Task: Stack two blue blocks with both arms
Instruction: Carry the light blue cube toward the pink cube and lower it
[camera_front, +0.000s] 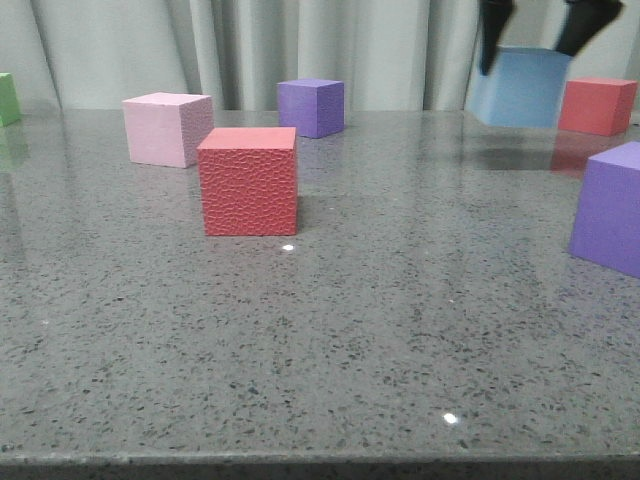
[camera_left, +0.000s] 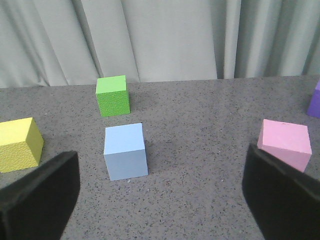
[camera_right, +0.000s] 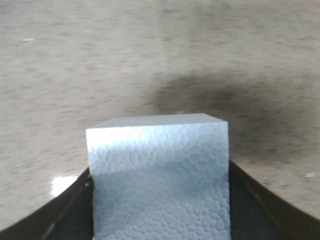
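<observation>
On the L side, left gripper (camera_left: 160, 195) spread wide w/ nothing in it, one blue block (camera_left: 125, 151) resting on the table (camera_left: 200, 115) just ahead. Far R, right gripper (camera_front: 548, 28) clamps the other blue block (camera_front: 520, 87), seemingly lifted. Stacking not done yet. Blocks: pebbly foam cubes; table: speckled glossy stone.

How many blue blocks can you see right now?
2. One blue block is held between the right gripper's fingers, lifted above the table at far right. The other blue block sits on the table ahead of the open left gripper.
</observation>
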